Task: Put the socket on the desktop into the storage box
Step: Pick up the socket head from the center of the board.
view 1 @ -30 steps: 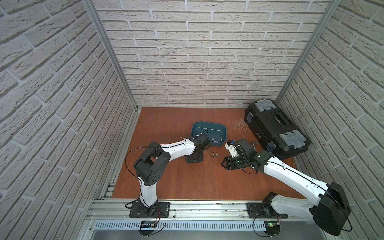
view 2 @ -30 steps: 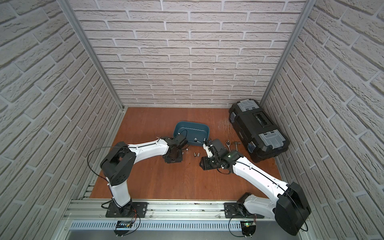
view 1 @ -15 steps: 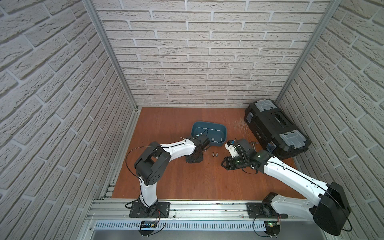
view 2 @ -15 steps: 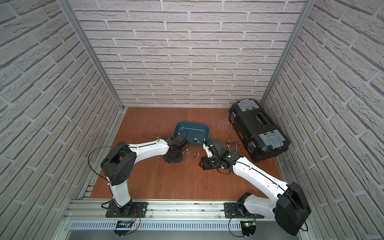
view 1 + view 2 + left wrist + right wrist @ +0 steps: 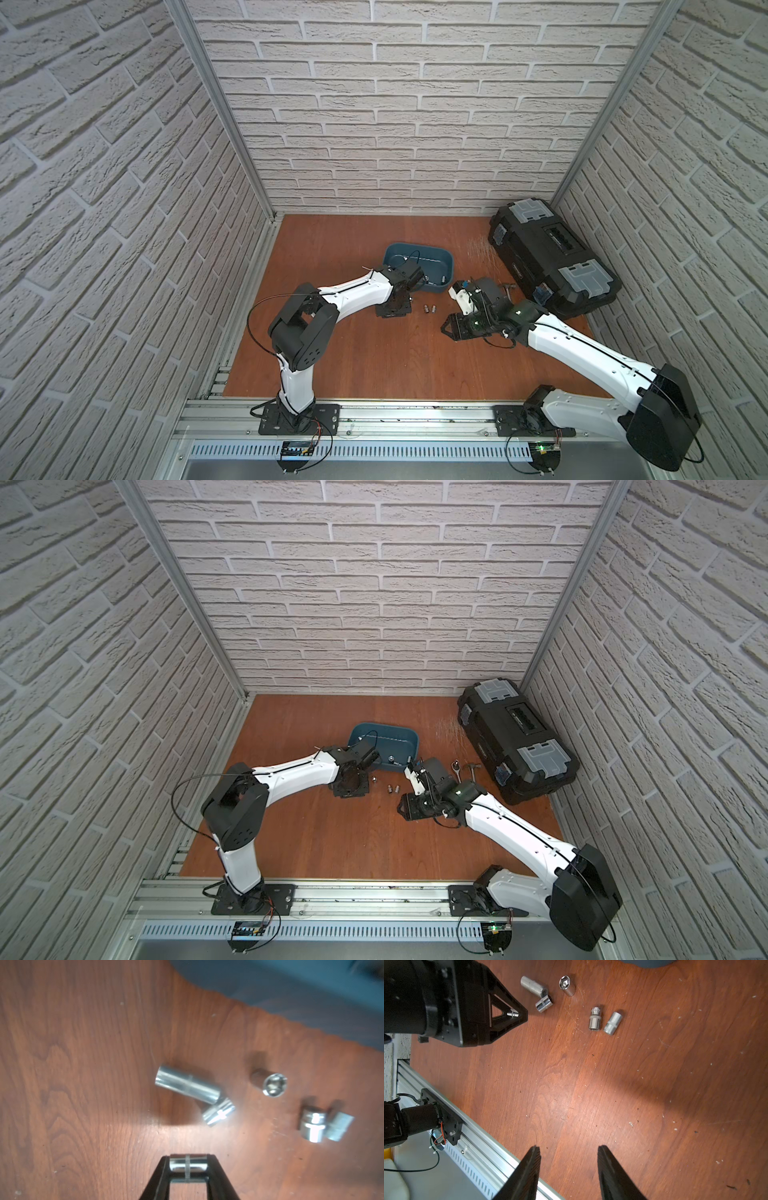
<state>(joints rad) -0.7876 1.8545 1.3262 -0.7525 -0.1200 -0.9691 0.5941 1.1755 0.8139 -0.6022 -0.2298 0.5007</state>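
You have one socket (image 5: 178, 1164) clamped in the left gripper (image 5: 188, 1160) near the desktop (image 5: 571, 1095), not yet in the storage box (image 5: 415, 251); five more sockets (image 5: 595, 1018) lie loose beside it awaiting transfer; right gripper (image 5: 568, 1148) spread apart, empty.

Short chrome socket (image 5: 188, 1164), knurled band round its middle, clamped end to end in the left gripper (image 5: 188, 1167) over the reddish-brown wood-grain desktop (image 5: 83, 1064). Five more chrome sockets loose on that desktop, all lying near the shallow teal-blue plastic storage box (image 5: 417, 252). Long socket (image 5: 187, 1086) on its side, one end touching a stubby socket (image 5: 219, 1113). Upright socket (image 5: 270, 1082) just apart, hex mouth showing. Stepped socket (image 5: 312, 1126) and straight socket (image 5: 339, 1126) side by side, not quite touching. Storage box upright, open-topped, rounded at the corners.
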